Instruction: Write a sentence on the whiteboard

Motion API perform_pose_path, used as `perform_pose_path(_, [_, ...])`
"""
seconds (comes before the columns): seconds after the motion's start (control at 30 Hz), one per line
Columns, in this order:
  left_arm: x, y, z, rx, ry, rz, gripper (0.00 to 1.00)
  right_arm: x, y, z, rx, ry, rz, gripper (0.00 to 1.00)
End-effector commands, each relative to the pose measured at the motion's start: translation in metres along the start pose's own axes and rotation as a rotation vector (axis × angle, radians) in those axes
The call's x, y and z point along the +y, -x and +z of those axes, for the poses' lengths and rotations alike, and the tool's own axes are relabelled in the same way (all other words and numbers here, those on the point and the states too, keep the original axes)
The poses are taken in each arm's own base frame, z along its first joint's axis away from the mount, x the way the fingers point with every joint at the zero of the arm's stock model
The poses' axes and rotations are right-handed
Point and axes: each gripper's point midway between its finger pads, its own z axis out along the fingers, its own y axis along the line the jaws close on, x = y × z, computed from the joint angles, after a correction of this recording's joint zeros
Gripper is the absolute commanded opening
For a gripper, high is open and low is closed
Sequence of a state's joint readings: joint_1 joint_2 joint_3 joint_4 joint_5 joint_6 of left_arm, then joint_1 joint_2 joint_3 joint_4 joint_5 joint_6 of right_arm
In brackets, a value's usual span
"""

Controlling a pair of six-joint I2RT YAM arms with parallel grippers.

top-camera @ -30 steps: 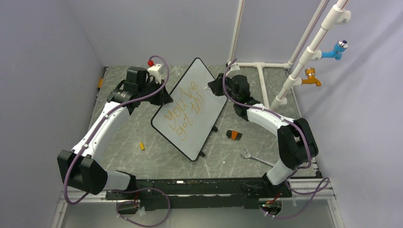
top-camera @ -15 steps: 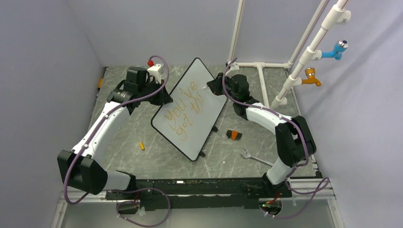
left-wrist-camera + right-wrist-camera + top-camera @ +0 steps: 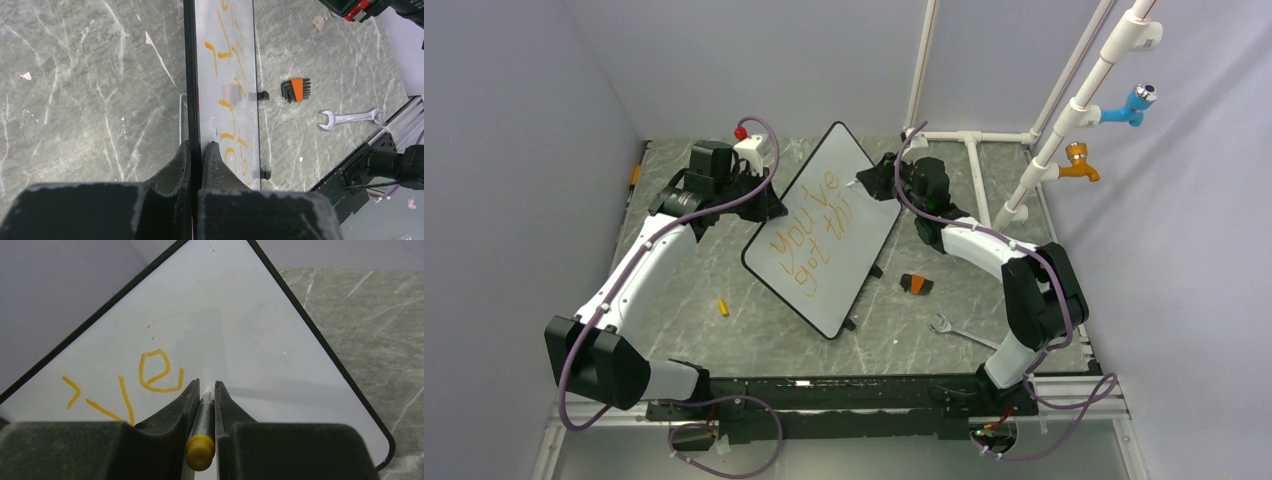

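Observation:
The whiteboard [image 3: 839,285] stands tilted in the middle of the table, and my left gripper [image 3: 762,206] is shut on its left rim. In the left wrist view the board [image 3: 227,60] is edge-on, with my left gripper [image 3: 200,146] clamping its black rim. The sentence [image 3: 809,235] in orange reads "You've" above "got thi". My right gripper [image 3: 866,182] is shut on a marker with a yellow end [image 3: 202,440], its tip hidden against the board [image 3: 240,325] just right of the orange "ve" [image 3: 155,372]. The right gripper [image 3: 206,385] is at the board's upper right part.
An orange hex key set [image 3: 914,284] and a wrench [image 3: 954,328] lie right of the board, also in the left wrist view [image 3: 295,89]. A small yellow cap [image 3: 722,307] lies to its left. White pipes with blue and orange taps [image 3: 1079,160] stand at the back right. A white box [image 3: 752,150] sits behind the left gripper.
My right gripper with the marker has shifted slightly left and up on the board, and its elbow has moved a little. The left arm and the board have not moved.

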State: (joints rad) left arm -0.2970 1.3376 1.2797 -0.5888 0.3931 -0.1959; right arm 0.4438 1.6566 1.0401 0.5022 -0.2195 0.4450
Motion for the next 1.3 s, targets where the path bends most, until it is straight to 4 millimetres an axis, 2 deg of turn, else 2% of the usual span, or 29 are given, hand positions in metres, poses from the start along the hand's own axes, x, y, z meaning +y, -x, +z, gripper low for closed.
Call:
perform_pose_path(0.0, [0.030, 0.005, -0.004, -0.015, 0.137, 0.162, 0.00, 0.013, 0.002, -0.002, -0.017, 0.061, 0.020, 0.00])
perform_pose_path(0.67, [0.029, 0.005, -0.005, -0.020, 0.134, 0.161, 0.00, 0.003, -0.028, -0.021, 0.028, 0.029, 0.044, 0.00])
perform_pose_path(1.27, [0.030, 0.004, -0.003, -0.011, 0.135, 0.163, 0.00, -0.012, -0.016, -0.013, 0.006, -0.049, -0.004, 0.00])
